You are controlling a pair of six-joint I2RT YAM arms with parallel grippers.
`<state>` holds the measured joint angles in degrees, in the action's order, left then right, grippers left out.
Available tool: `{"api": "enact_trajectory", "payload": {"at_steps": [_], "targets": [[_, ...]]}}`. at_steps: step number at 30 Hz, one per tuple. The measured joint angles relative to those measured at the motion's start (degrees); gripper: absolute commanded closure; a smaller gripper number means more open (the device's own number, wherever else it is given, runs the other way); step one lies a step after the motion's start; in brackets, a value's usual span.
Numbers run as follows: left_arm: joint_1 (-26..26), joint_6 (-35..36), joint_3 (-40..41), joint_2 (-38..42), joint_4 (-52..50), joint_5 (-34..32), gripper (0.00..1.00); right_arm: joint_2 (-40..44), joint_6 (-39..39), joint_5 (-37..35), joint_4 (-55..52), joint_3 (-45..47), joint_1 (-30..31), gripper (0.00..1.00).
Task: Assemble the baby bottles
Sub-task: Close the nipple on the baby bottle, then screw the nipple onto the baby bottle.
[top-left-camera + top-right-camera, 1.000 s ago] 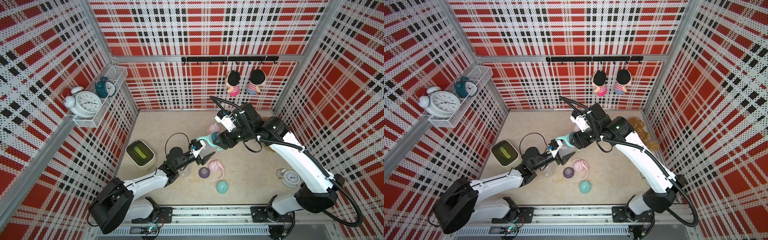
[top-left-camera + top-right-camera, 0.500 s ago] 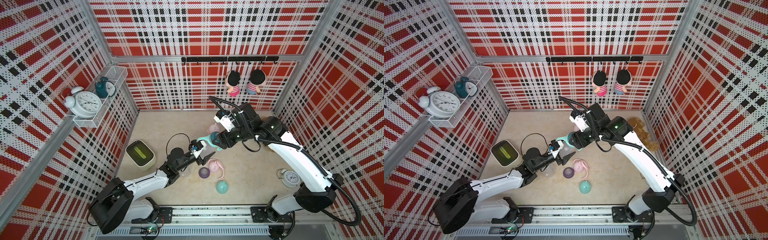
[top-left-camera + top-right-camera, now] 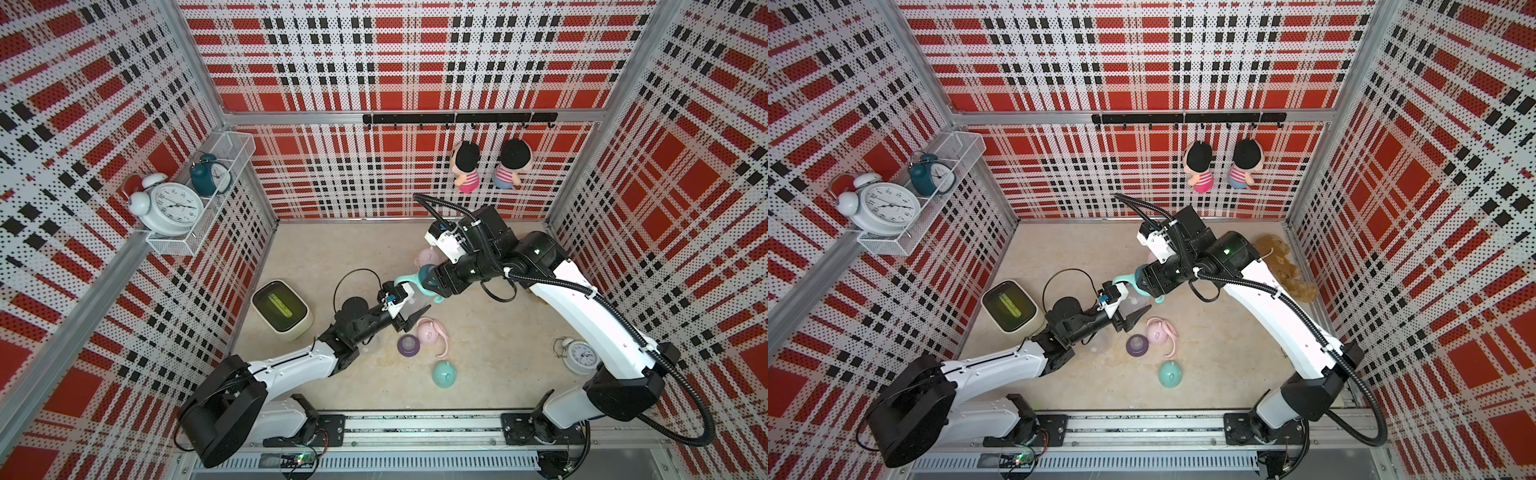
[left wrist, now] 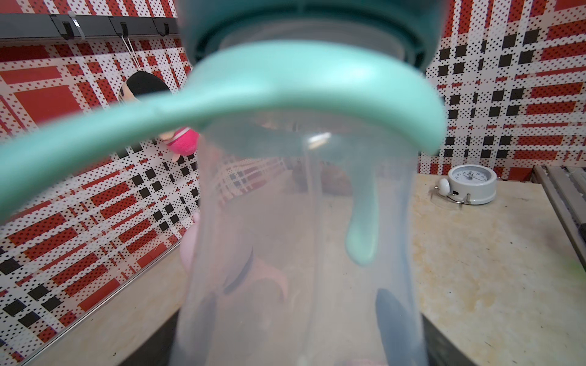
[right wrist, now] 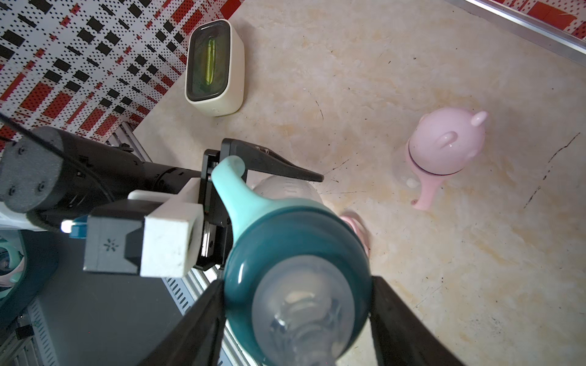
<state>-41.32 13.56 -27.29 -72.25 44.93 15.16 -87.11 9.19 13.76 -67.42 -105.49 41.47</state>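
A clear baby bottle (image 3: 417, 300) (image 3: 1134, 300) hangs above the floor's middle, and my left gripper (image 3: 409, 306) (image 3: 1128, 312) is shut on its body. In the left wrist view the bottle (image 4: 301, 253) fills the frame, with the left gripper (image 4: 301, 332) behind it and a mint handle ring (image 4: 285, 85) round its neck. My right gripper (image 3: 430, 284) (image 5: 296, 304) is shut on the dark teal nipple collar (image 5: 269, 240) sitting on the bottle's top. On the floor lie a pink cap with handles (image 3: 428, 330), a purple collar (image 3: 407, 345) and a teal dome cap (image 3: 444, 373). An assembled pink bottle (image 5: 444, 149) stands behind.
A cream box with a dark window (image 3: 282, 309) stands at the left wall. A white alarm clock (image 3: 582, 355) lies on the floor under my right arm. A brown plush (image 3: 1283, 266) rests by the right wall. A wire shelf with clocks (image 3: 199, 199) and two dolls (image 3: 467, 166) hang on the walls.
My right arm has edged slightly to the left with the collar. Both grips are the same as before.
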Motion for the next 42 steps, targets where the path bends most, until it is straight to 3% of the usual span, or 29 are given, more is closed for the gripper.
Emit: {"api": "enact_trajectory", "payload": {"at_steps": [11, 17, 23, 30, 36, 42], "targets": [[-1.03, -0.07, 0.00, -0.28, -1.31, -2.16, 1.00, 0.00, 3.02, 0.61, 0.37, 1.49, -0.11, 0.41], [-4.26, 0.22, -0.31, -0.50, -1.36, -9.42, 1.00, -0.31, 12.09, 0.61, -0.17, 1.09, -0.52, 0.46], [-6.40, 1.05, -0.85, -2.67, -1.36, -15.30, 1.00, -1.92, 24.65, -0.50, -1.14, 0.57, -1.09, 0.43], [-7.52, 2.40, -1.38, -3.67, -1.42, -19.80, 1.00, -6.78, 33.94, -1.55, -6.23, -6.01, -1.31, 0.28], [-7.52, 3.19, -2.62, -3.67, -1.07, -19.63, 1.00, -9.14, 35.28, -1.75, -9.86, -12.52, -1.25, 0.13], [-6.91, 3.23, -3.96, -3.67, 0.61, -17.97, 1.00, -10.19, 33.88, -1.53, -12.70, -20.35, -1.07, 0.06]]}}
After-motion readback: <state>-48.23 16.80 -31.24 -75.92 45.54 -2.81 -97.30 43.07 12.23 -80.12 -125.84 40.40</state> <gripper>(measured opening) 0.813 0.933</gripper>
